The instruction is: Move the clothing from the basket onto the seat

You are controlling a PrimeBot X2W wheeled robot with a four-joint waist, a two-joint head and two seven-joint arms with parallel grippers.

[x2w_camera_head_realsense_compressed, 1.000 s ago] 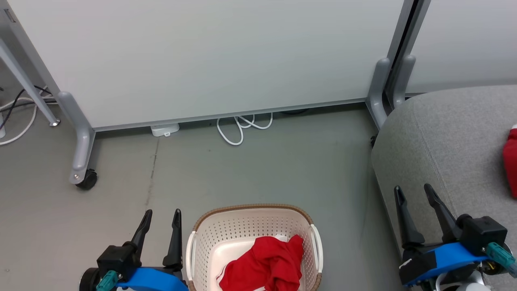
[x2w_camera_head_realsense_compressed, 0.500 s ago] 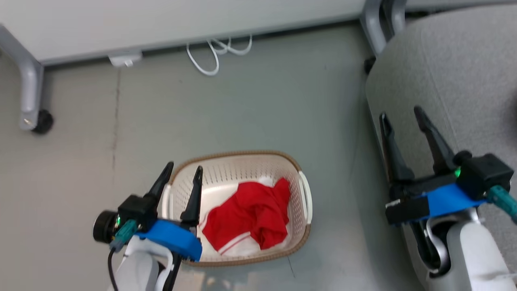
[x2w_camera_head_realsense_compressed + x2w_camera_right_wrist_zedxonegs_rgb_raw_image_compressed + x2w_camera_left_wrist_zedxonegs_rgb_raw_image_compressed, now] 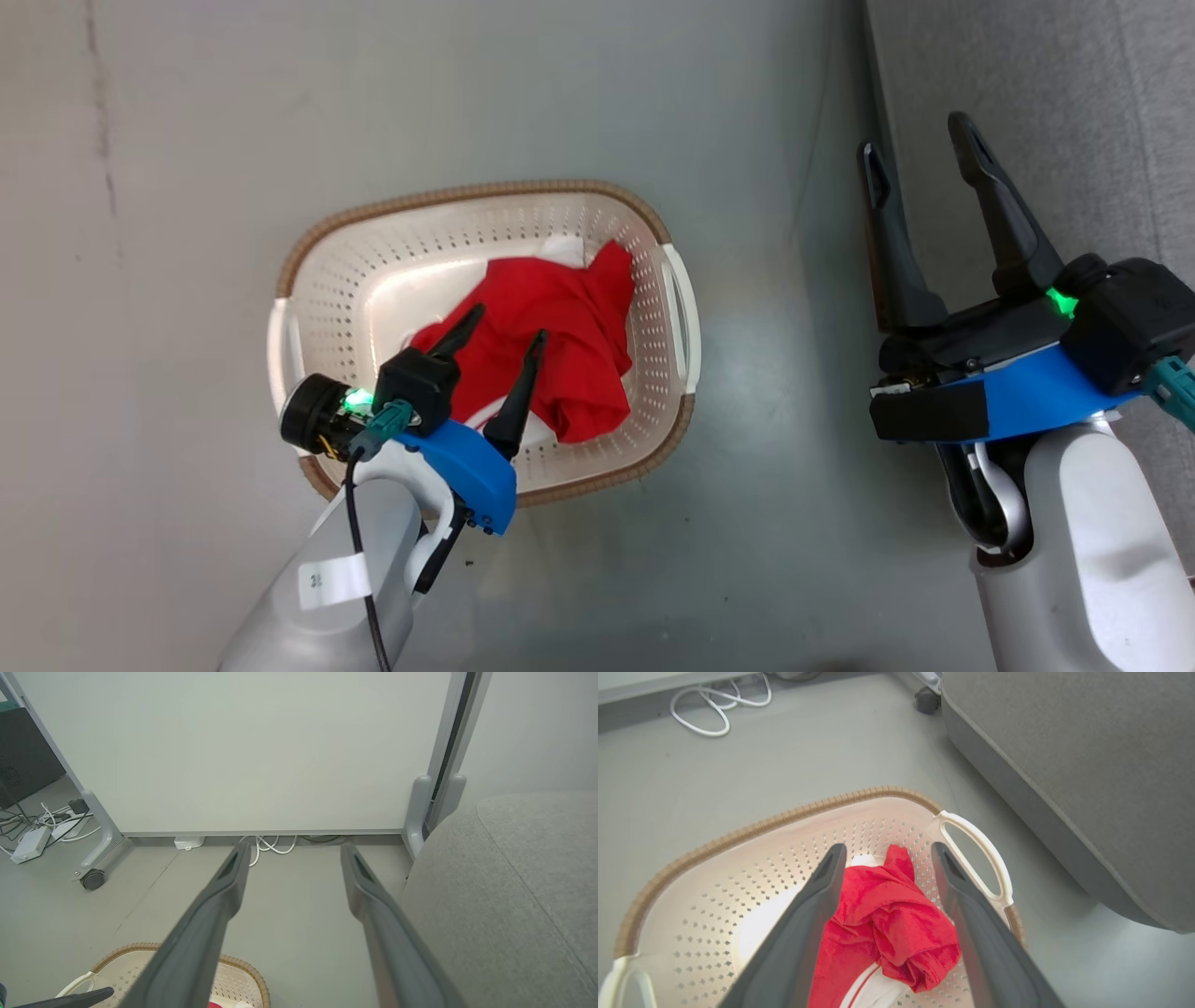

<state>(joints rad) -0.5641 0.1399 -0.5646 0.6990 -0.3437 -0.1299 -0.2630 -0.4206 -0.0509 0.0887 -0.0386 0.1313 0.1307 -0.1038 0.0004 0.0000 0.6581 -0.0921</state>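
left hand open over the red clothing in the basket, right hand open by the seat

the left hand (image 3: 509, 322) hangs over the inside of the cream-white perforated plastic laundry basket with a brown woven-look rim (image 3: 467, 191), its two dark fingers spread apart and gripping nothing. they point down at the crumpled red fabric clothing with white trim (image 3: 560, 345); whether the tips touch the cloth cannot be told. the clothing lies heaped on the basket's bottom, in the half nearer the seat. the right hand (image 3: 916, 135) is well apart from the basket, to its right, fingers wide apart and empty, at the edge of the large grey fabric-upholstered seat (image 3: 1027, 93). the basket stands on the grey floor (image 3: 187, 187), near the seat but not touching it. beyond the basket a white cable (image 3: 714, 709) lies looped on the floor.
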